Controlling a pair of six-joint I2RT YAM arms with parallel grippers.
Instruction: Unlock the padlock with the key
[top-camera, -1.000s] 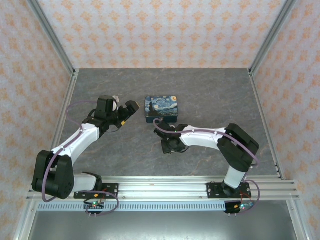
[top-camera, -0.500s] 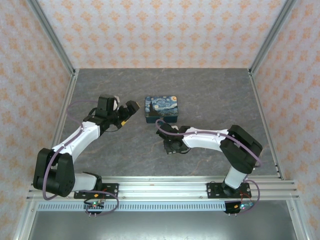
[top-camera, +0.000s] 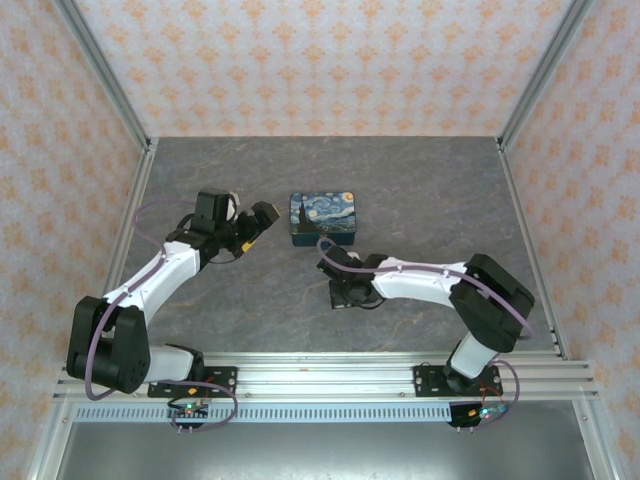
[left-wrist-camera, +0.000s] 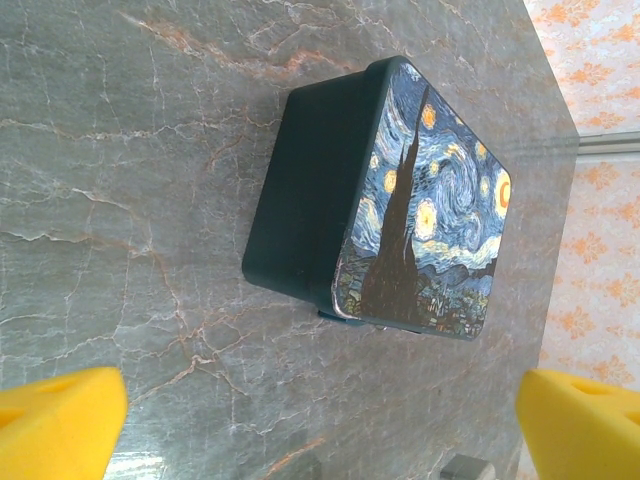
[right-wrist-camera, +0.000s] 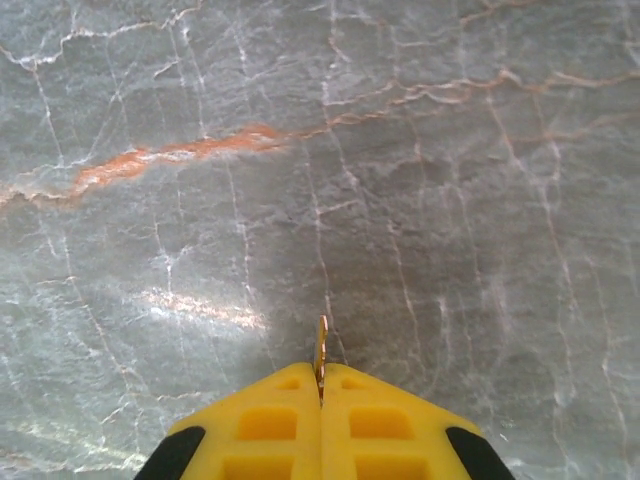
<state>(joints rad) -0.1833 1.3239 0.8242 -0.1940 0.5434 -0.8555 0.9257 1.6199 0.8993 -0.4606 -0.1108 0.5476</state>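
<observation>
Nearest the bottom of the overhead frame, the right gripper (top-camera: 343, 293) is seen low over the table (top-camera: 430, 190), just below centre. It has been drawn a little further down the frame than a second ago, and its elbow has been swung out toward the lower right, so the gap to the box (top-camera: 325, 218) is slightly widened. In the right wrist view the yellow fingers (right-wrist-camera: 270, 425) are pressed together on the key (right-wrist-camera: 321, 352). A thin brass edge of it is left sticking out ahead of the tips, pointed at bare marbled stone at mid-frame. The key is thus judged to be secured, and the pick-up part of the task is taken as done. The small retreat is read as a repositioning before the key is carried to the lock. Further up, left of centre, the left gripper (top-camera: 262, 217) is kept almost where it was, aimed at the box from near its left side. In its own view its yellow pads (left-wrist-camera: 60, 420) are set wide apart at the lower corners, with nothing held between them. Farthest, the painted box is left unmoved slightly above centre. A small dark tab (left-wrist-camera: 326, 316) is noticed at its lower edge, too small to be named as the padlock, so the lock's place cannot be told.
</observation>
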